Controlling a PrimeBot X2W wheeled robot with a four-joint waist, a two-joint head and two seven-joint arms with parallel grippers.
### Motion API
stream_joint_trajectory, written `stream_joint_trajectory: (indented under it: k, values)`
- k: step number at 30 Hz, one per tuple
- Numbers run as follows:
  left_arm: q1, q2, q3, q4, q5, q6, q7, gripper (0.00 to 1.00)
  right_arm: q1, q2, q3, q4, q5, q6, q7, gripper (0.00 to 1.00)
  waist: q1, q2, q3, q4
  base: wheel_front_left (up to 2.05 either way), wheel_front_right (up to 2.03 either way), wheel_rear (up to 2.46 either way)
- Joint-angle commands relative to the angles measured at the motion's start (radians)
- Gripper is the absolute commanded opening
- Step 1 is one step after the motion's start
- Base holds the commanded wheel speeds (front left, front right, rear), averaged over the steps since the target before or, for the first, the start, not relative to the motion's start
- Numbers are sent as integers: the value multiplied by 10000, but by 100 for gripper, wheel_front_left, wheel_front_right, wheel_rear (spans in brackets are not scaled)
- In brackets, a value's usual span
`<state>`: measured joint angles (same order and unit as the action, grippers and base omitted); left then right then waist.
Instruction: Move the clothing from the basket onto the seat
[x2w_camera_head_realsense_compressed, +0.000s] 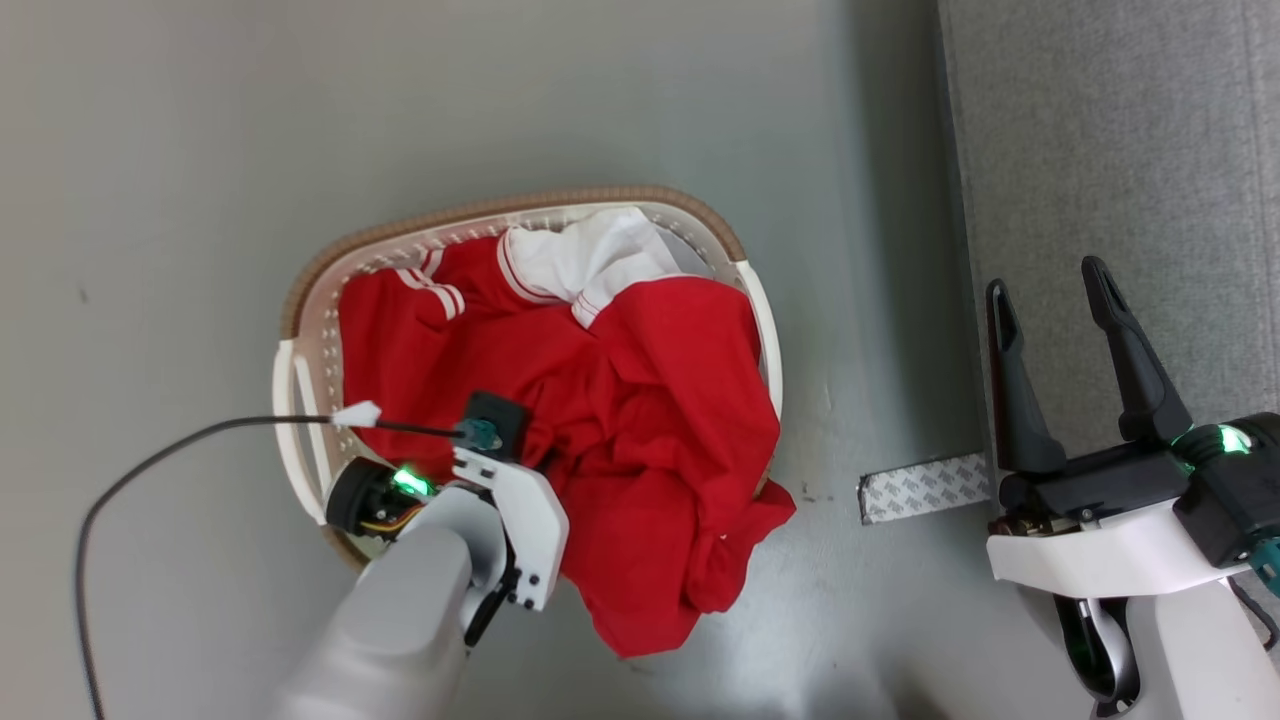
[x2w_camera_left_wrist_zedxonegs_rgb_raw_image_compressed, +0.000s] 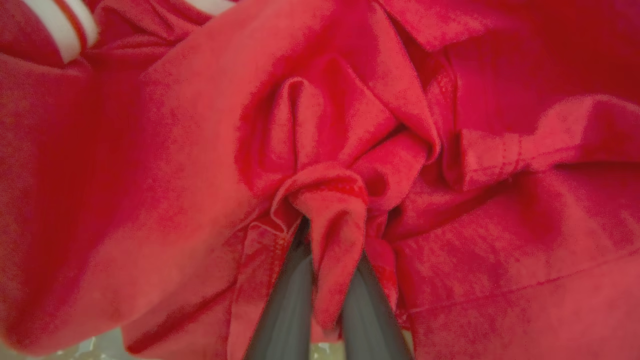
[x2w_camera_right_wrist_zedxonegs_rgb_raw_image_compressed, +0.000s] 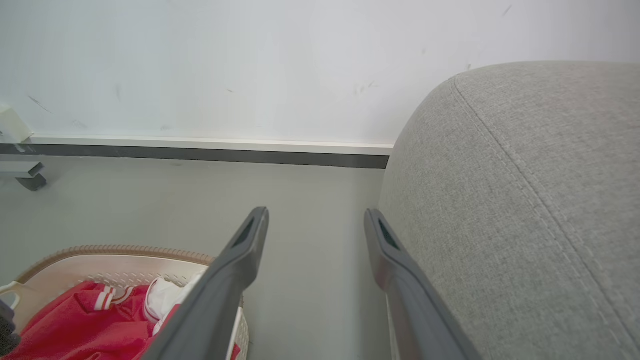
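The clothing (x2w_camera_head_realsense_compressed: 640, 400) is a bright red heap with a white panel and striped trim, filling the oval white basket (x2w_camera_head_realsense_compressed: 520, 205) on the floor; one red flap spills over the basket's near rim. My left gripper (x2w_camera_left_wrist_zedxonegs_rgb_raw_image_compressed: 330, 240) is sunk into the heap and shut on a bunched red fold, which rises between its two dark fingers. In the head view its fingers are hidden beneath the wrist and fabric. My right gripper (x2w_camera_head_realsense_compressed: 1050, 290) is open and holds nothing, hanging at the left edge of the grey seat (x2w_camera_head_realsense_compressed: 1120, 150). The right wrist view also takes in the clothing (x2w_camera_right_wrist_zedxonegs_rgb_raw_image_compressed: 75, 325), basket (x2w_camera_right_wrist_zedxonegs_rgb_raw_image_compressed: 110, 252) and seat (x2w_camera_right_wrist_zedxonegs_rgb_raw_image_compressed: 525, 200).
A black cable (x2w_camera_head_realsense_compressed: 150, 460) curves over the floor from the left to my left wrist. A patterned tape strip (x2w_camera_head_realsense_compressed: 920, 487) lies on the floor at the foot of the seat. Grey floor separates basket and seat. A wall with a dark baseboard (x2w_camera_right_wrist_zedxonegs_rgb_raw_image_compressed: 200, 155) stands behind.
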<state>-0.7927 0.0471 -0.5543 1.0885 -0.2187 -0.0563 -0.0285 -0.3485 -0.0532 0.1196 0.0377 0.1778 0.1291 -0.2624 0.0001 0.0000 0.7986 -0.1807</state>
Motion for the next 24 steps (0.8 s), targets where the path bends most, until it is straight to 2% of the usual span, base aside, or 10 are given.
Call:
stream_joint_trajectory:
  k: [1,2,9,16,24]
  values:
    - [-45,64,137,-7,-344,55,-181,0,-72,25,10,75,-16,29,-31,100,-1,0,-98,22,0,0,0]
    - [2,72,186,-8,-409,157,-309,0,-94,27,34,128,24,29,-31,100,-1,0,-204,32,0,0,0]
    - [438,62,-156,-753,-1290,117,-1279,0,117,21,-135,461,230,29,-34,100,-1,0,-1620,388,0,0,0]
    - [893,54,-467,-1441,-1815,453,-1871,0,613,17,-241,823,437,29,-34,100,-1,0,-3770,891,0,0,0]
    - [1630,79,-238,-2180,-2374,834,-2166,0,1615,21,-500,1139,547,29,-33,100,-1,0,-5916,1394,0,0,0]
